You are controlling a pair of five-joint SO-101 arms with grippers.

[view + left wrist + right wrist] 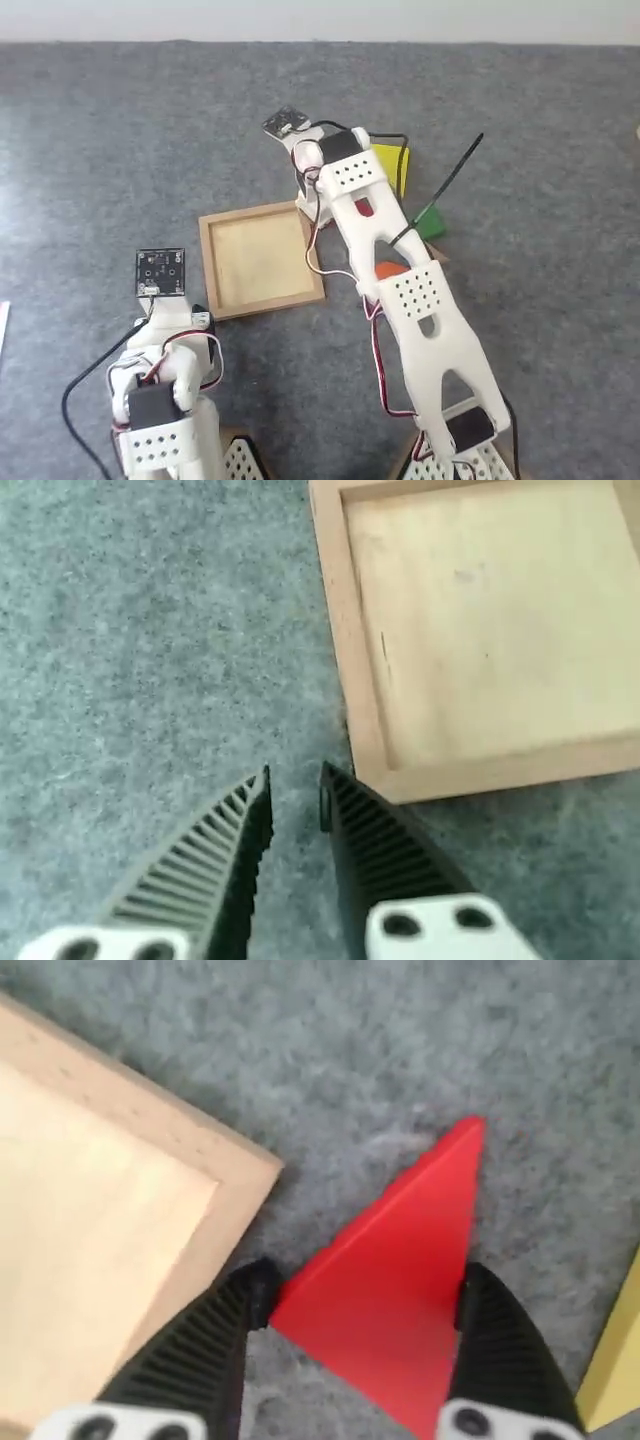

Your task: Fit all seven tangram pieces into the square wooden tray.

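None of seven pieces is in the tray (209, 268); right claw (368, 1282) seemingly pinches a red triangle (395, 1260), left claw (295, 780) narrow, empty.

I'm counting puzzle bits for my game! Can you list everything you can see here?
tray: one, light wood, middle of the mat
red triangle: one, red, on the mat beside a tray corner
yellow piece: one, yellow, partly hidden behind the right arm
green piece: one, green, beside that arm
orange piece: one, orange, peeking from under that arm
mat: one, grey, covering the table
left claw: one, black, open, near the tray's corner
right claw: one, black, closed on the red triangle
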